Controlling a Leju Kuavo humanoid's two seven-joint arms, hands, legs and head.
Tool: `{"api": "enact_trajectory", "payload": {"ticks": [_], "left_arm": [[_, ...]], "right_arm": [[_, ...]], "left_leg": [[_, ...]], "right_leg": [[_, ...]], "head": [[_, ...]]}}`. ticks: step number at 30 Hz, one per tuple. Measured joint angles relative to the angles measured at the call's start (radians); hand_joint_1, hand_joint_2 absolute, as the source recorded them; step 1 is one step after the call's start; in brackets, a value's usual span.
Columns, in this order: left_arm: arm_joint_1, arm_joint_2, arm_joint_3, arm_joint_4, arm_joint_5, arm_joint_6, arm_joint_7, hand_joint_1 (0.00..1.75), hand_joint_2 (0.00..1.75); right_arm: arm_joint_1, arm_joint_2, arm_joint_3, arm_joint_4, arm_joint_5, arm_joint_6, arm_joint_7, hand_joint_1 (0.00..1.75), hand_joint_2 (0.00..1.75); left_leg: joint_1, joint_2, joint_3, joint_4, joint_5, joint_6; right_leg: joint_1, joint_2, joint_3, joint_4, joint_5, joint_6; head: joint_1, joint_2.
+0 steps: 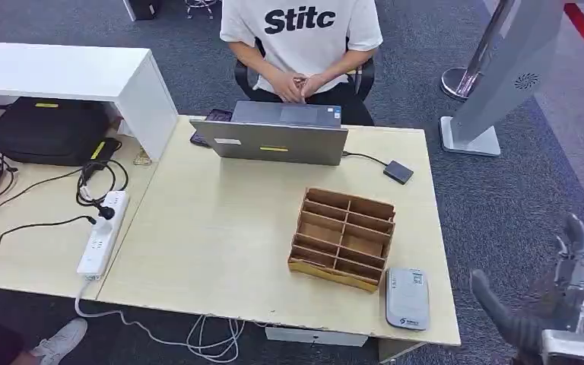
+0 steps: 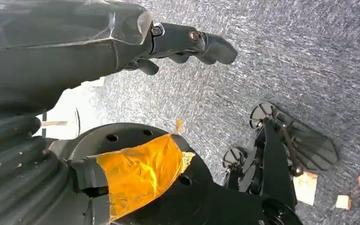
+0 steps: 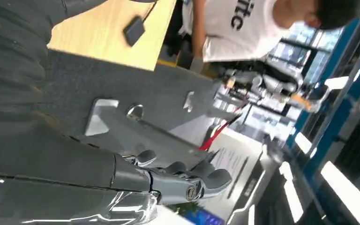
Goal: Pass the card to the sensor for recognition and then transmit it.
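A flat grey device with a small label lies at the table's front right corner. A small black box sits at the back right, wired to the laptop; the right wrist view shows it too. I cannot make out a card anywhere. My right hand is raised beside the table's right edge, over the carpet, fingers apart and empty. My left hand hangs over the floor with nothing in it, its fingers loosely extended.
A wooden divided box stands right of the table's middle. A person in a white shirt sits behind the laptop with hands clasped. A power strip, cables and a black bag lie left. A grey stand rises on the right.
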Motion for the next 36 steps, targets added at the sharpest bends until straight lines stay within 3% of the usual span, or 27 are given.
{"api": "enact_trajectory", "payload": {"ticks": [3, 6, 9, 14, 18, 25, 31, 36], "left_arm": [[-0.001, 0.000, 0.000, 0.000, -0.002, 0.000, 0.000, 0.00, 1.75], [-0.001, 0.003, 0.000, 0.000, -0.003, -0.019, -0.006, 0.00, 1.75], [-0.001, 0.007, 0.000, 0.000, -0.014, -0.031, -0.006, 0.00, 1.75], [-0.003, 0.010, 0.000, 0.000, -0.034, -0.024, 0.005, 0.00, 1.75], [-0.003, 0.011, 0.000, 0.000, -0.046, -0.023, 0.007, 0.00, 1.75], [-0.004, 0.019, -0.003, 0.000, -0.067, -0.033, 0.007, 0.00, 1.75], [-0.004, 0.024, -0.006, 0.000, -0.087, -0.028, 0.013, 0.00, 1.75], [0.001, 0.030, -0.047, -0.002, -0.186, 0.070, 0.101, 0.00, 1.75]], "right_arm": [[-0.027, 0.011, -0.154, 0.029, -0.117, 0.096, 0.002, 0.00, 1.75], [-0.076, 0.012, -0.327, 0.148, -0.414, 0.320, 0.037, 0.00, 1.75], [-0.127, -0.001, -0.472, 0.312, -0.649, 0.504, 0.032, 0.00, 1.75], [-0.206, -0.066, -0.681, 0.651, -0.773, 0.614, -0.007, 0.00, 1.75], [-0.234, -0.130, -0.804, 0.923, -0.737, 0.617, -0.065, 0.00, 1.75], [-0.247, -0.210, -0.931, 1.309, -0.648, 0.501, -0.092, 0.00, 1.75], [-0.238, -0.222, -0.951, 1.486, -0.539, 0.357, -0.043, 0.00, 1.75], [-0.238, -0.221, -0.939, 1.573, -0.406, 0.190, 0.054, 0.00, 1.75]], "left_leg": [[0.000, 0.000, 0.000, 0.000, 0.000, 0.001], [0.000, 0.000, 0.000, 0.000, 0.000, 0.001], [0.000, 0.000, 0.001, 0.000, -0.001, 0.001], [0.000, 0.000, 0.001, 0.000, -0.001, 0.002], [-0.001, 0.000, 0.001, 0.000, -0.002, 0.003], [0.000, 0.000, 0.001, 0.000, -0.002, 0.004], [0.000, 0.001, 0.001, 0.000, -0.002, 0.004], [0.000, 0.001, 0.001, 0.000, -0.002, 0.004]], "right_leg": [[0.000, 0.000, 0.000, 0.000, 0.000, 0.000], [0.000, 0.000, 0.000, 0.000, 0.000, 0.000], [0.000, 0.000, 0.001, 0.000, 0.000, 0.000], [0.000, -0.001, 0.001, 0.000, 0.000, 0.000], [-0.001, -0.001, 0.001, 0.000, 0.000, 0.000], [0.000, 0.000, 0.001, 0.000, -0.001, 0.000], [0.000, 0.000, 0.001, 0.000, -0.001, 0.000], [0.000, 0.000, 0.001, 0.000, -0.001, 0.000]], "head": [[0.000, 0.000], [0.000, 0.000], [0.000, 0.000], [0.000, 0.000], [0.000, 0.000], [0.000, 0.000], [0.000, 0.000], [0.000, 0.000]]}}
